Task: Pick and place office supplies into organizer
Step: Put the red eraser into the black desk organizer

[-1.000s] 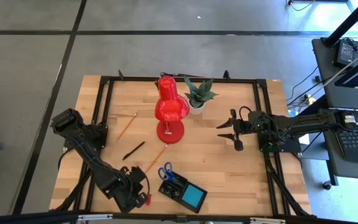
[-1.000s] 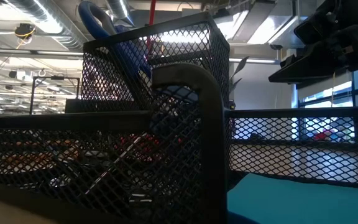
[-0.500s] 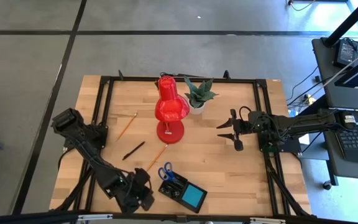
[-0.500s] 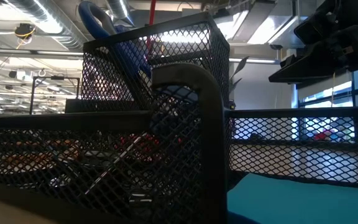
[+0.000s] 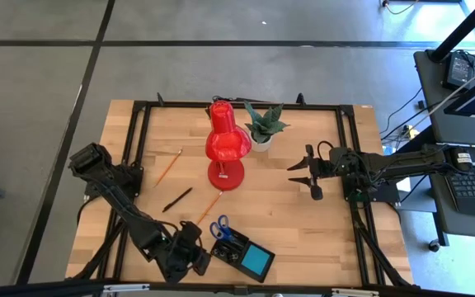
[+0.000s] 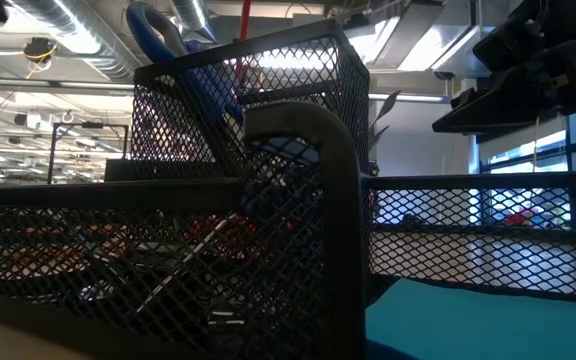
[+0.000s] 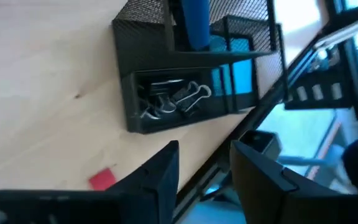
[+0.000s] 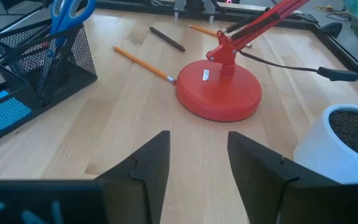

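Both jaws parted, empty: left gripper (image 7: 204,177) at table's (image 5: 303,223) front edge beside organizer (image 7: 185,106); right gripper (image 5: 304,175) mid-table

Scissors (image 5: 219,228) stand in the organizer (image 5: 239,255), behind the clips (image 7: 178,99).

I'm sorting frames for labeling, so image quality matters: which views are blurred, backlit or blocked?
Left wrist view: soft and smeared, though the clips in the organizer and a small red block on the table stay readable; window glare at one side. Low view: organizer mesh fills the frame, dark against bright ceiling lights. High and right wrist views: evenly lit, sharp.
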Robot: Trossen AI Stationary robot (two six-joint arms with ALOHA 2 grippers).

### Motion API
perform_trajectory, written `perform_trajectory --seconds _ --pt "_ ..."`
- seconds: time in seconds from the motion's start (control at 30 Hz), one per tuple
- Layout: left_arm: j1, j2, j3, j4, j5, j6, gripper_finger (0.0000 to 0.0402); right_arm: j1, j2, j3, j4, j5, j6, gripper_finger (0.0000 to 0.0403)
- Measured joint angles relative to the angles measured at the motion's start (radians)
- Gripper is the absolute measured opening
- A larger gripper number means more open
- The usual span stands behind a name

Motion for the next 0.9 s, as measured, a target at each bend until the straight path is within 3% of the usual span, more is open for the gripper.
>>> perform_trajectory --seconds 0.27,0.43,0.53,0.67,0.9 --pt "0.009 0.024 0.000 0.249 -0.006 0.070 0.0128 0.000 0.000 0.000 0.000 0.000 -0.023 0.0165" --pt "0.036 0.092 0.001 0.309 0.127 0.015 0.0127 0.000 0.000 0.000 0.000 0.000 -0.023 0.0165" --pt "0.047 0.145 0.020 0.297 0.264 -0.044 0.0127 0.000 0.000 0.000 0.000 0.000 -0.023 0.0165" --pt "0.051 0.185 0.111 0.181 0.343 -0.090 0.0127 0.000 0.000 0.000 0.003 0.000 -0.023 0.0165" --pt "0.050 0.252 0.358 -0.378 0.460 -0.324 0.0127 0.000 0.000 0.000 0.015 0.000 -0.023 0.0165"
